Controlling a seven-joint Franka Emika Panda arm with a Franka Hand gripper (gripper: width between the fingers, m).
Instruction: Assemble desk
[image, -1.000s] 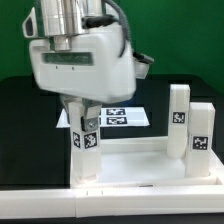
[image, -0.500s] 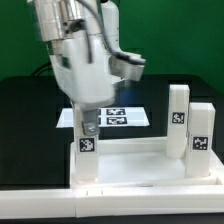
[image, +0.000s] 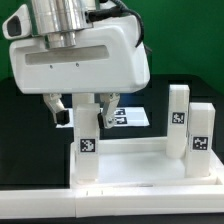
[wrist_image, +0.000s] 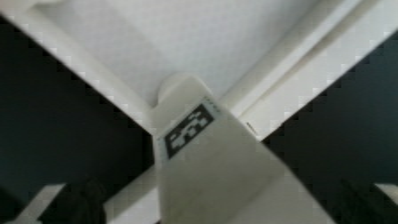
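The white desk top (image: 135, 165) lies flat on the table, with four white tagged legs standing on it. Two legs (image: 179, 118) (image: 201, 140) stand at the exterior view's right. The third leg (image: 87, 150) stands upright at the top's left corner. My gripper (image: 84, 112) hangs straight above this leg, its fingers (image: 60, 108) spread to either side of the leg's upper end with gaps showing. In the wrist view the leg (wrist_image: 196, 150) and its tag fill the middle, with the desk top (wrist_image: 160, 45) behind. The fourth leg is partly hidden behind the third.
The marker board (image: 130, 117) lies on the black table behind the desk top, partly hidden by my hand. A white ledge (image: 110, 205) runs along the front. A green wall stands behind.
My hand has turned about its vertical axis over the left leg and now shows its broad face. The fingers, earlier tight at the leg's top, now stand apart. The leg stays upright.
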